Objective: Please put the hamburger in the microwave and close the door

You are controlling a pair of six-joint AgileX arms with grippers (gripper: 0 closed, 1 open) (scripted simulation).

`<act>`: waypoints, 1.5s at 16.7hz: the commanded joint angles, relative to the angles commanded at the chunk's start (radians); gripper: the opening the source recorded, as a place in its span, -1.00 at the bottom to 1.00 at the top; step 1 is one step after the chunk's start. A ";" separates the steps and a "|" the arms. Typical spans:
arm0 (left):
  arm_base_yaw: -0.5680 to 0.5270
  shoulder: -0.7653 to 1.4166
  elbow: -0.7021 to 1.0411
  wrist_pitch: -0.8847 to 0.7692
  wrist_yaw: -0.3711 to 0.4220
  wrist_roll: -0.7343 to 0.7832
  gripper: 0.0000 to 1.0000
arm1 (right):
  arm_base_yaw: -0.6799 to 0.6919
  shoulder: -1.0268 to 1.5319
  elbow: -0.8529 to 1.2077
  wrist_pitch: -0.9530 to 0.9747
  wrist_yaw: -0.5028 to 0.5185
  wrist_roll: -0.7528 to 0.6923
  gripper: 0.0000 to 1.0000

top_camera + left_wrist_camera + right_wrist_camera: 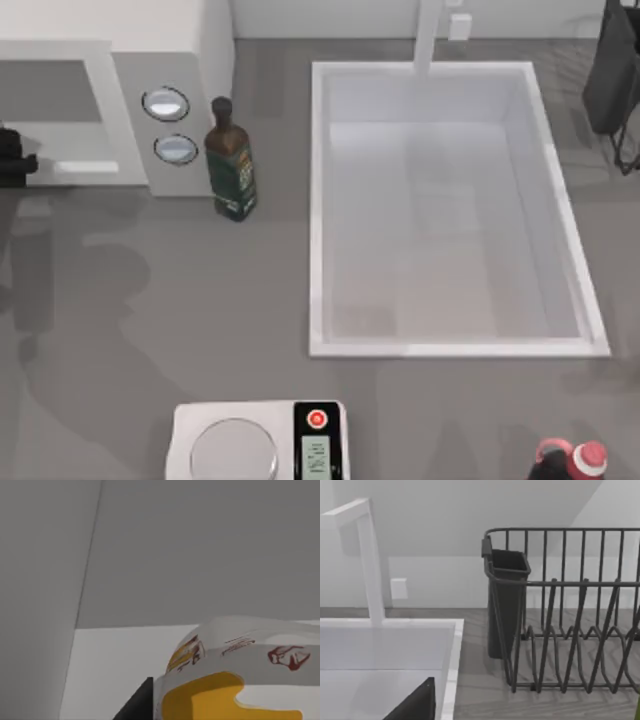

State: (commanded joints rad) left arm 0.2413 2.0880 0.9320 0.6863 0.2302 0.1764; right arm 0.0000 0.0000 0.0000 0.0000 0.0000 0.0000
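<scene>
1. The left gripper [12, 158] is at 9 o'clock, at the mouth of the microwave [110, 25]. The wrist view puts the hamburger [235, 675] hard against it. Grey walls and a white floor lie beyond, so I judge the hamburger is inside the cavity or on its threshold. Whether the gripper clamps it or has let go cannot be told.
2. If the hamburger is released too near the sill, it may roll out or block the door. It looks soft and rounded, so it could settle unevenly.
3. If the gripper pulls back while it clings to the wrapper, the hamburger would be dragged out again.
4. The door is somewhere off towards 9 o'clock and I cannot make it out. A blind sweep to shut it could catch the arm or miss the handle.
5. The oil bottle [231, 160] stands upright just beside the dials [166, 103], at 11 o'clock. A wide swing that way could topple it.
6. The right gripper [415, 705] idles by the sink [318, 200] and rack [570, 610], towards 2 o'clock. Its state cannot be told, and it poses little risk.
</scene>
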 joint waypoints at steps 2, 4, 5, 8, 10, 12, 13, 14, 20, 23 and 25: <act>0.002 0.020 -0.014 0.094 0.022 -0.041 -1.00 | 0.000 0.000 0.000 0.000 0.000 0.000 1.00; 0.004 0.028 -0.020 0.146 0.035 -0.063 -1.00 | 0.000 0.000 0.000 0.000 0.000 0.000 1.00; 0.004 0.029 -0.021 0.156 0.037 -0.068 -1.00 | 0.000 0.000 0.000 0.000 0.000 0.000 1.00; 0.004 0.029 -0.021 0.156 0.037 -0.068 -1.00 | 0.000 0.000 0.000 0.000 0.000 0.000 1.00; -0.002 0.025 -0.018 0.154 0.036 -0.065 -1.00 | 0.000 0.000 0.000 0.000 0.000 0.000 1.00; -0.004 0.038 -0.004 0.147 0.035 -0.065 -1.00 | 0.000 0.000 0.000 0.000 0.000 0.000 1.00; -0.007 0.058 0.019 0.137 0.034 -0.066 -1.00 | 0.000 0.000 0.000 0.000 0.000 0.000 1.00; -0.011 0.084 0.053 0.123 0.032 -0.067 -1.00 | 0.000 0.000 0.000 0.000 0.000 0.000 1.00; -0.047 0.303 0.445 -0.028 0.004 -0.083 -1.00 | 0.000 0.000 0.000 0.000 0.000 0.000 1.00; -0.064 0.402 0.643 -0.112 -0.017 -0.093 -1.00 | 0.000 0.000 0.000 0.000 0.000 0.000 1.00; -0.073 0.447 0.726 -0.154 -0.028 -0.098 -1.00 | 0.000 0.000 0.000 0.000 0.000 0.000 1.00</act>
State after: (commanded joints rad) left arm 0.1680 2.5353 1.6580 0.5322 0.2026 0.0784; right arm 0.0000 0.0000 0.0000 0.0000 0.0000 0.0000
